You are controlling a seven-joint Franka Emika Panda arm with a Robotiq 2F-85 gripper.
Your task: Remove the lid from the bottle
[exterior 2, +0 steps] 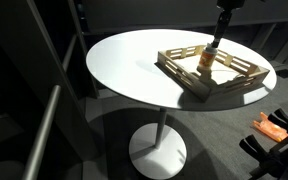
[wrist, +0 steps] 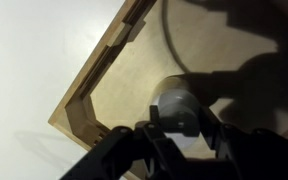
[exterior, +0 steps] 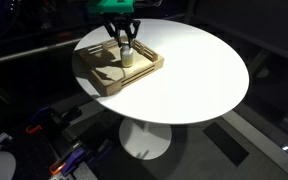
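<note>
Where the round white table carries its load, the count is short: one wooden tray, one bottle and one lid; the tray sits toward the table's edge in both exterior views, and the bottle stands upright inside it, near the middle, on the tray's floor; the lid is on the bottle's neck, seen from above in the wrist view as a pale round top. One arm comes down from above the tray, its wrist pointing straight down; the gripper hangs right over the bottle, with its two dark fingers standing one on each side of the bottle's top; the fingers are closed on the lid and grip it. In the wrist view the tray's corner rim lies beside the bottle, and bare white tabletop shows beyond it.
</note>
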